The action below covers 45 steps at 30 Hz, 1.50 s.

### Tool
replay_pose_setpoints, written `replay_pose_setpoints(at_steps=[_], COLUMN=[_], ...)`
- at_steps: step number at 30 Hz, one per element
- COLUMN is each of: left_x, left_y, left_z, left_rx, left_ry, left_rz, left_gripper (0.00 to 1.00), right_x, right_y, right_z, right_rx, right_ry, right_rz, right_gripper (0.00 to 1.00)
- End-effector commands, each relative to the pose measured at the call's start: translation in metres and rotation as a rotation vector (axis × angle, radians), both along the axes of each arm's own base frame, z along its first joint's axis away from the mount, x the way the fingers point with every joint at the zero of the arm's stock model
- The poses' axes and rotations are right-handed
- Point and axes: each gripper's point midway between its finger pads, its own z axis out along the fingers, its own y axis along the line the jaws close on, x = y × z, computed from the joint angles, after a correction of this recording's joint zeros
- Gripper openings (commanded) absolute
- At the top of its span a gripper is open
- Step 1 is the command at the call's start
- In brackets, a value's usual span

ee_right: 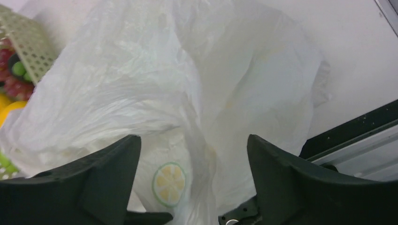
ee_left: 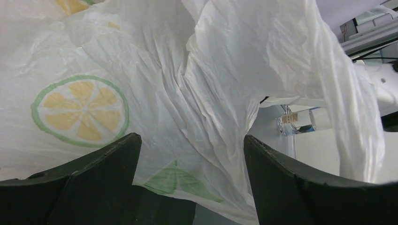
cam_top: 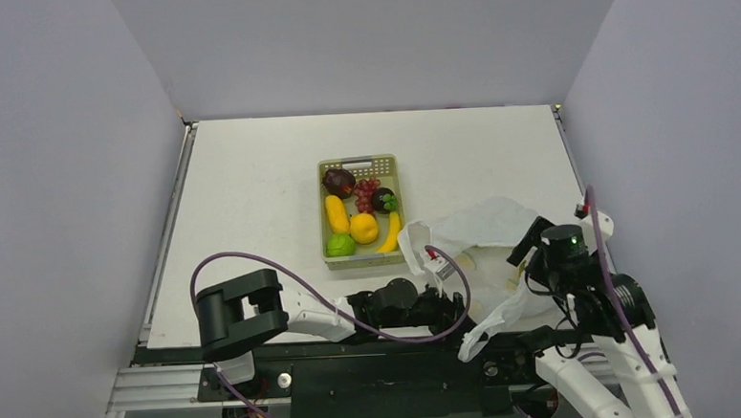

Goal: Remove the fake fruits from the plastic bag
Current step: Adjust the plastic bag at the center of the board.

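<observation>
The plastic bag (cam_top: 488, 232) lies slack right of the basket (cam_top: 357, 161) holding the fake fruits (cam_top: 364, 228), since nothing is clamped: left gripper (ee_left: 191, 137) and right gripper (ee_right: 193, 138) are both spread wide.

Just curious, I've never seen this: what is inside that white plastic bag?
The plastic bag shows only crumpled white film with printed lemon slices. Its folds hide the inside, so whether fruit remains there cannot be seen. Visible fake fruits lie in the green basket.
</observation>
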Motion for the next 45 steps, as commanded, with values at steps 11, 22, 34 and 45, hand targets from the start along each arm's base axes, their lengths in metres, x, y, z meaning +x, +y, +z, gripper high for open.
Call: replay_pose_setpoints(at_steps=[11,22,34,45], left_x=[-0.005,0.072,0.141,0.175], left_y=[-0.021,0.058,0.081,0.037], left_z=[0.054,0.077,0.085,0.056], left_rx=[-0.087,0.330,0.748,0.995], left_ry=[-0.051,-0.449,-1.004,-1.328], left_rz=[0.008,0.253,0.431,0.523], left_gripper=[0.80,0.88,0.88,0.95], right_x=[-0.075,-0.059,-0.042,-0.047], right_y=[0.026,0.024,0.037,0.042], right_z=[-0.041,-0.071,-0.045,-0.044], right_rx=[0.170,0.120,0.154,0.200], right_ry=[0.266,0.242,0.117,0.088], right_rz=[0.118,0.148,0.234,0.241], right_gripper=[0.87,0.02,0.00,0.00])
